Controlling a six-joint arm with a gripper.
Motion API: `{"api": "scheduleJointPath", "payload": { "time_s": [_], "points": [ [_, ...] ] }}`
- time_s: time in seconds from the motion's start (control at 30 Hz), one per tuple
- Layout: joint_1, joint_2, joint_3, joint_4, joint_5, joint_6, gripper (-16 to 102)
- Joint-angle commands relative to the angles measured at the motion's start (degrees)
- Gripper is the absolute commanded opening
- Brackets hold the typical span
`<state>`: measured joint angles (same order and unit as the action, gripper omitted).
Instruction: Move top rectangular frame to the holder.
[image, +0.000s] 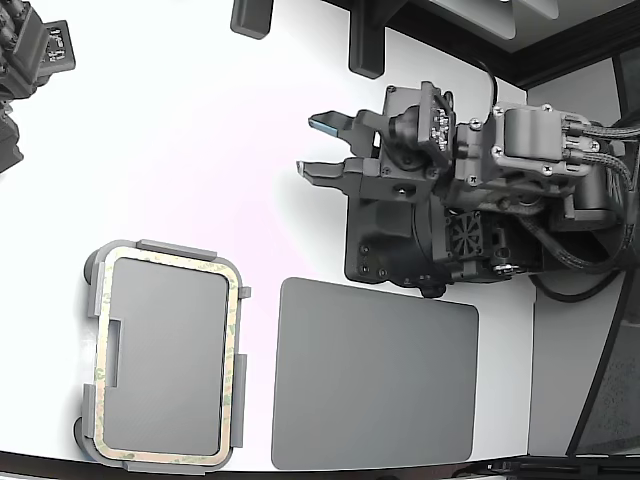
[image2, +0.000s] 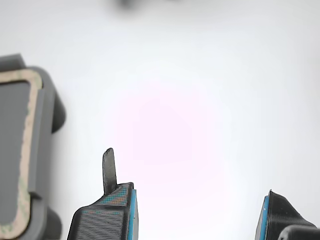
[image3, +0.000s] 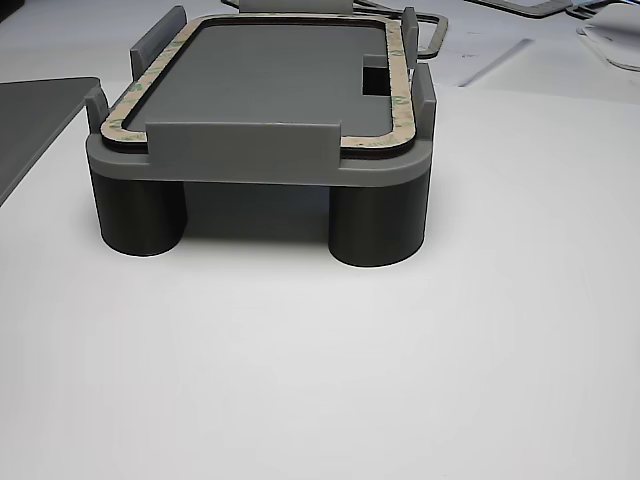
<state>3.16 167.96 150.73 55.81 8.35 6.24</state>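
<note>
On the raised grey holder (image: 92, 300), thin speckled beige frame (image: 232, 330), ribbed claw (image: 318, 146) open, empty.

Exterior overhead, wrist low behind jaws, other table-level — all sharing holder (image: 165, 355).

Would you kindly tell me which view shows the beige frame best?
The exterior view: the whole frame lies in the holder. The other view shows it edge-on; the wrist view catches one corner.
</note>
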Motion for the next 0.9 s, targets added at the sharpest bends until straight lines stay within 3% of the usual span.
{"api": "scheduleJointPath", "payload": {
  "time_s": [0.0, 0.17, 0.3, 0.87],
  "points": [
    [-0.9, 1.4, -0.3, 0.0, -0.1, 0.3, 100],
    [-1.1, 1.3, 0.4, -0.1, 0.3, 0.7, 100],
    [-1.1, 1.3, 0.4, 0.1, 3.4, 2.7, 100],
    [-1.1, 1.3, 0.4, 0.1, 3.4, 2.7, 100]
  ]
}}
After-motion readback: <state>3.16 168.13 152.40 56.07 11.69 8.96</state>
